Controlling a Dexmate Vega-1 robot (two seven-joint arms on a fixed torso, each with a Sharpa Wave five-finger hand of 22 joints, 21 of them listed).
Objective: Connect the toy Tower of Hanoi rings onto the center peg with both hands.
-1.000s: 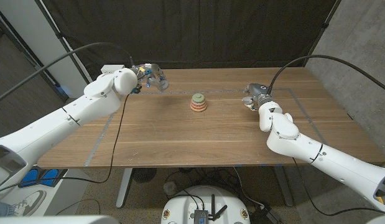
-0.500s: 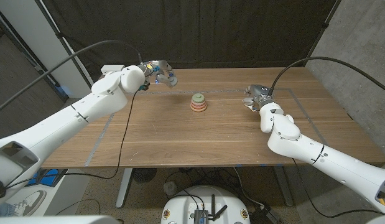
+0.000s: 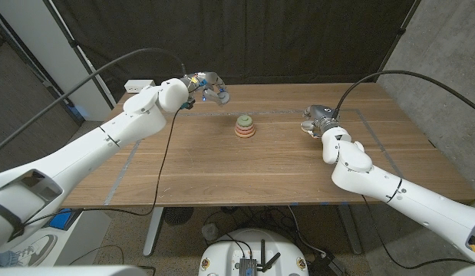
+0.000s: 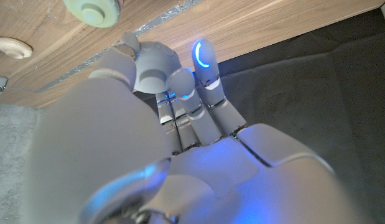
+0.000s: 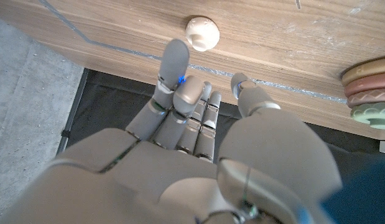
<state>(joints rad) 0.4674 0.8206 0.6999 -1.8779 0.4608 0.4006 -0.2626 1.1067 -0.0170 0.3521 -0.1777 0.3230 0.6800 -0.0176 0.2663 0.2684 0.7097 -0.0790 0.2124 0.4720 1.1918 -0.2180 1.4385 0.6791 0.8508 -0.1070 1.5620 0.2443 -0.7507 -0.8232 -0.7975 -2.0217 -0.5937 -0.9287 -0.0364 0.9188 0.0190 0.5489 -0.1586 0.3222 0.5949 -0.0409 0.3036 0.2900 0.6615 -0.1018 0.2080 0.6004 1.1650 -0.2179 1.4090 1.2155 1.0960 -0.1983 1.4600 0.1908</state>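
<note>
A stack of rings (image 3: 244, 126), green on top of pink ones, stands at the table's middle; its green top (image 4: 92, 9) also shows in the left wrist view and its edge (image 5: 370, 87) in the right wrist view. My left hand (image 3: 207, 86) hovers above the table's far edge, left of the stack, and pinches a pale blue-grey ring piece (image 4: 156, 64) between thumb and fingers. My right hand (image 3: 316, 119) is low over the table to the right of the stack, fingers curled and holding nothing. A cream cap (image 5: 201, 32) lies on the wood just past its fingertips.
A taped rectangle (image 3: 137, 157) marks the work area on the wooden table. A small white box (image 3: 136, 85) sits at the far left corner. A black curtain hangs behind the table. Cables trail from both arms.
My left hand has carried the blue-grey piece to the right along the far edge, closer to the stack. The right hand and the stack have stayed put.
</note>
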